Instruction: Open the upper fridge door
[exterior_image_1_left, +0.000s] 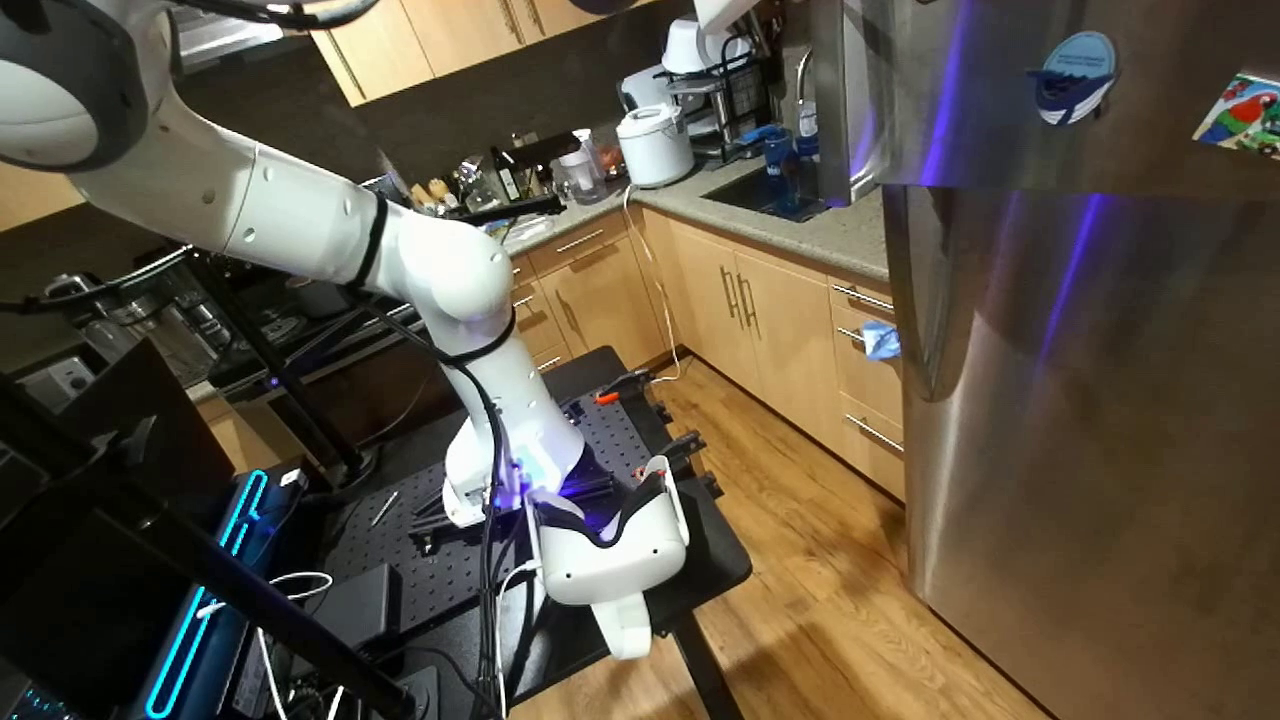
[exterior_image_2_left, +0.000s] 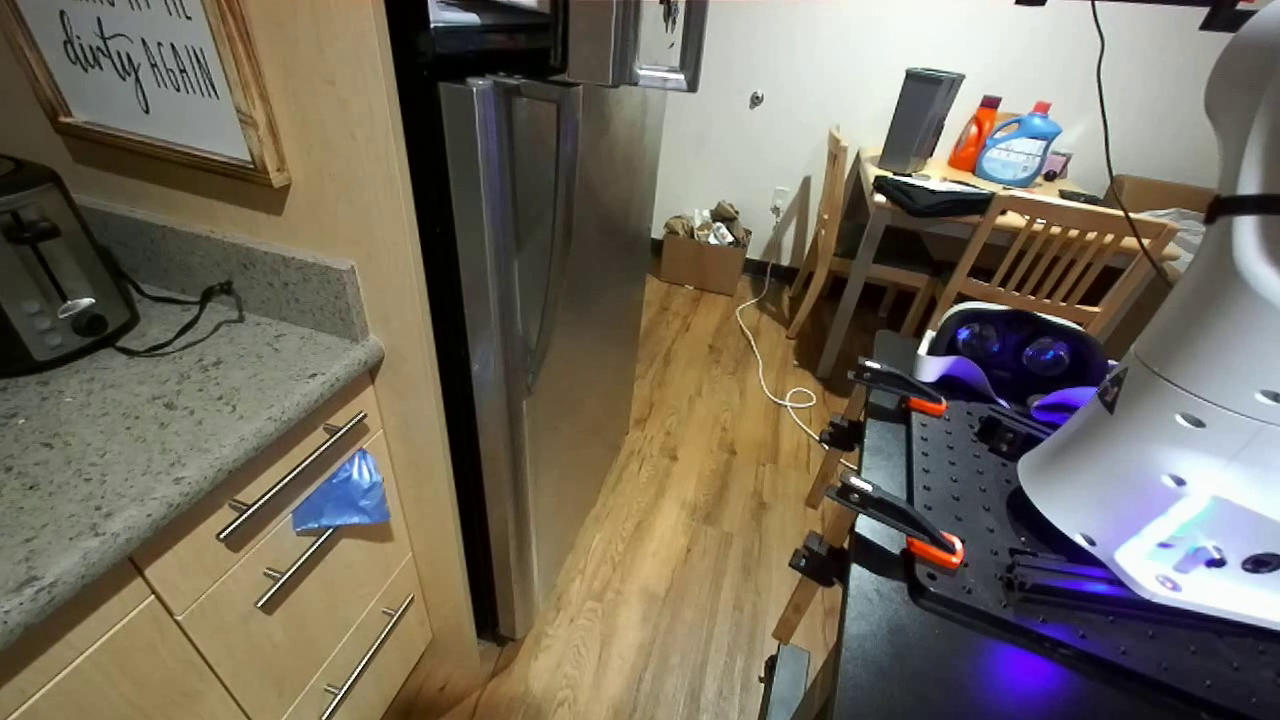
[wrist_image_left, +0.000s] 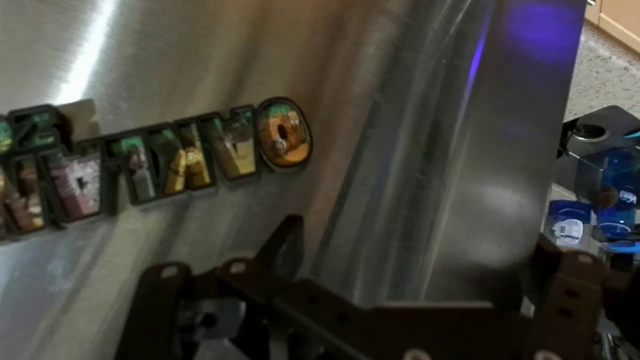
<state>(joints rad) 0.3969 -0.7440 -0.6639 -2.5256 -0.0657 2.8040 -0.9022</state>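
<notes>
Your end effector (wrist_image_left: 419, 232) sits at the bottom of the wrist view, fingers (wrist_image_left: 282, 250) spread wide. One finger stands before the steel face of the upper fridge door (wrist_image_left: 225, 65), the other just beside the door's outer edge; you cannot tell from this angle whether either touches. Same door fills the top right of an exterior view, above the lower door (exterior_image_1_left: 1090, 420). It stands ajar: at the top of an exterior view you see its handle (exterior_image_2_left: 665, 78) jutting out past the lower door, with a dark opening (exterior_image_2_left: 500, 45) beside it. On the face near your fingers hangs a tilted letter ornament (wrist_image_left: 185, 160); a whale decal (exterior_image_1_left: 1076, 80) and a parrot picture (exterior_image_1_left: 1245, 110) show in an exterior view. Your white arm (exterior_image_1_left: 320, 220) rises from a black desk (exterior_image_1_left: 720, 560) and bends off toward the upper left. White headset (exterior_image_1_left: 610, 560) lies by its base, seen in both exterior views. Orange-tipped clamps (exterior_image_2_left: 935, 550) line the desk edge. Blue plastic (exterior_image_2_left: 345, 495) hangs by a drawer handle (exterior_image_2_left: 295, 570); toaster (exterior_image_2_left: 60, 270) stands on the counter (exterior_image_2_left: 200, 410).
</notes>
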